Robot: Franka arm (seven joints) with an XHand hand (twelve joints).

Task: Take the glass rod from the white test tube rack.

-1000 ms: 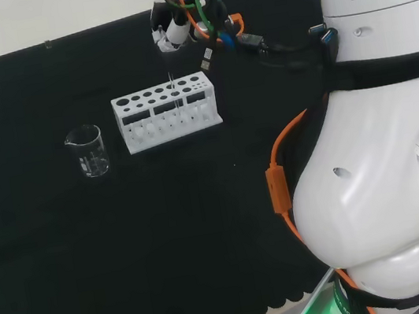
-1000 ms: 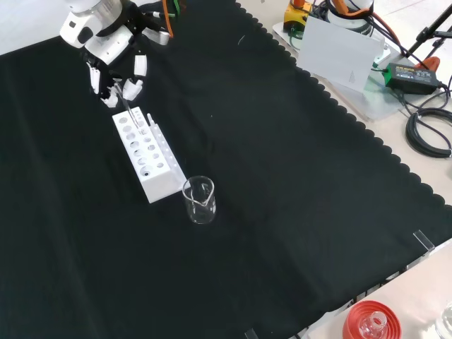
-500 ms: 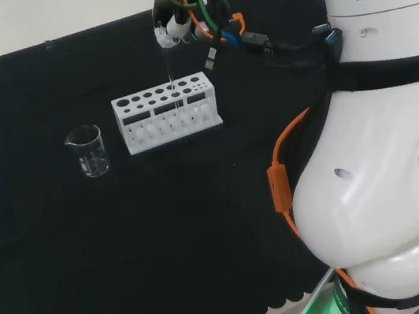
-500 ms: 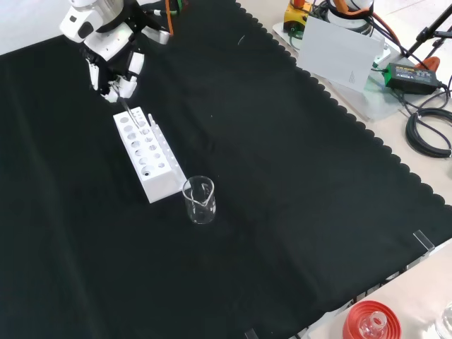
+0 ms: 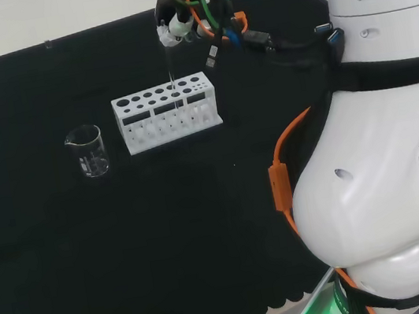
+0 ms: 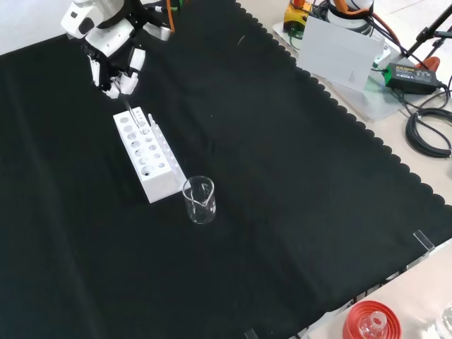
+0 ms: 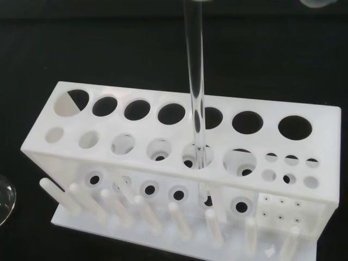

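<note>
The hand (image 6: 113,67) hangs over the far end of the white test tube rack (image 6: 147,164) in the front view, fingers curled & pinched on the top of the glass rod (image 7: 194,81). The rod stands approx. upright, its lower end still down in a hole of the rack's front row, seen in the wrist view. A clear beaker (image 5: 87,151) sits on the worktop (image 6: 282,176) just left of the rack in the head view, apart from it.

Glass rod (image 7: 194,81) top cut off by wrist-view edge; beaker (image 7: 4,197) mostly cropped.
</note>
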